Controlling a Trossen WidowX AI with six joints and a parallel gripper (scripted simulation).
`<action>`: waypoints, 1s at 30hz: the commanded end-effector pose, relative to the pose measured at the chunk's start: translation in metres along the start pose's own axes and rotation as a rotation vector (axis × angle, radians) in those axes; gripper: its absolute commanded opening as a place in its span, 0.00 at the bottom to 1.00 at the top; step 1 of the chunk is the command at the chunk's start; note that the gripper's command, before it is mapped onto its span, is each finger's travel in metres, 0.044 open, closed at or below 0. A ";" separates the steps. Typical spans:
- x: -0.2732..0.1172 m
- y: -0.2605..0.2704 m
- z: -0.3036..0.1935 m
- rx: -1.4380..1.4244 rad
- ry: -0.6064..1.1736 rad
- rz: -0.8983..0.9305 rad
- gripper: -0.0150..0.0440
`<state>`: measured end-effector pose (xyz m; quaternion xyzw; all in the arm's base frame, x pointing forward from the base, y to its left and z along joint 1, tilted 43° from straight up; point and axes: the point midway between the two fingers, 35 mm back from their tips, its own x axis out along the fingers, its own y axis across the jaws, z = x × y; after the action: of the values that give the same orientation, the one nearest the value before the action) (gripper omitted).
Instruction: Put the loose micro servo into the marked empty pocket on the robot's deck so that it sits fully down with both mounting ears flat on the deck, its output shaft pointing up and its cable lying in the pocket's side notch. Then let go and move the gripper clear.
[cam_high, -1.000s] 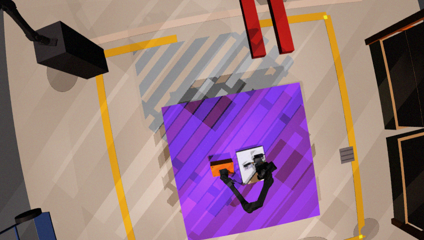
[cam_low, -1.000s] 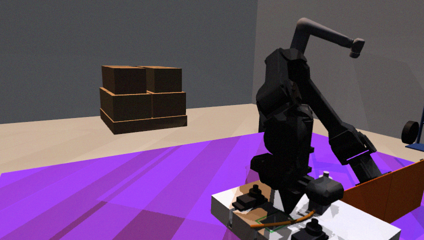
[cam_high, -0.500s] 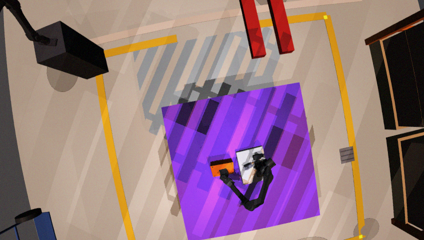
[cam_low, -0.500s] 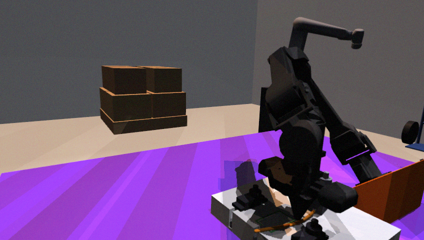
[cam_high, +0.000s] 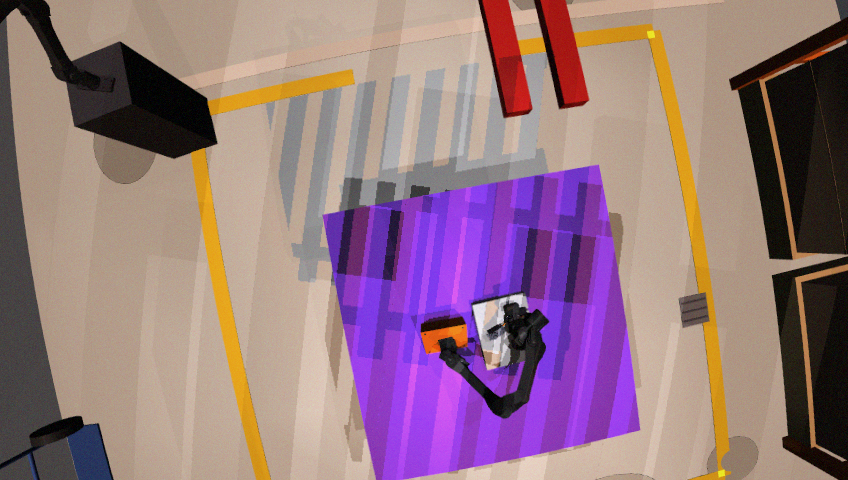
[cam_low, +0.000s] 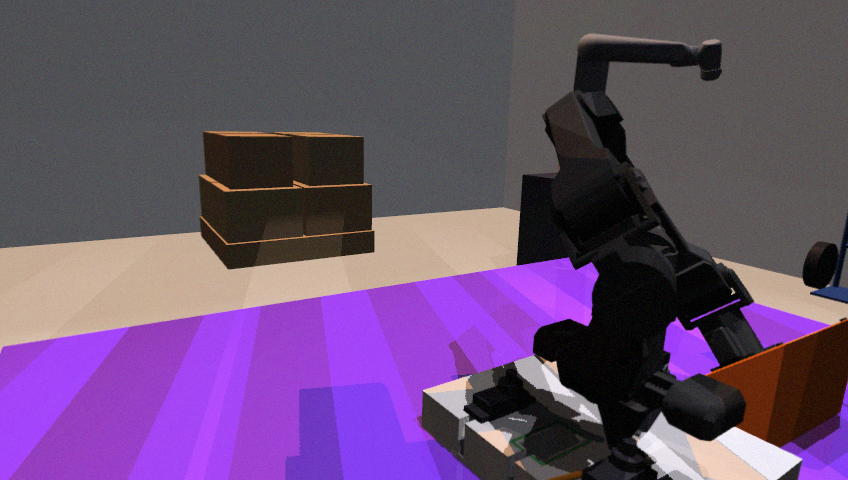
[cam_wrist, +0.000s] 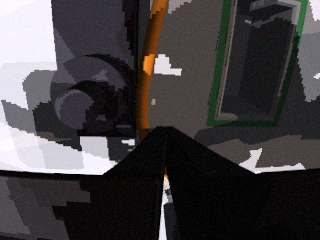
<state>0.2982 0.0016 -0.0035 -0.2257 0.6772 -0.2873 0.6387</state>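
My gripper is shut and empty, its tips low over the white deck. The green-outlined pocket shows empty, right of the fingertips in the wrist view. The loose servo's orange cable runs just beyond the tips, between the pocket and a dark fitted servo. The loose servo's body cannot be made out; the gripper and arm hide that part of the deck.
Another dark fitted servo stands on the deck beyond the pocket. An orange box stands beside the deck, with the arm's far end by it. Both stand on a purple surface.
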 end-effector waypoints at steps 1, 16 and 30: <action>-0.001 0.004 0.000 0.005 -0.002 0.008 0.25; -0.043 0.004 0.000 0.004 -0.002 0.010 0.25; -0.089 -0.019 -0.064 -0.238 0.001 0.010 0.83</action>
<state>0.2548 0.0517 0.0671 -0.2812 0.7000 -0.2201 0.6184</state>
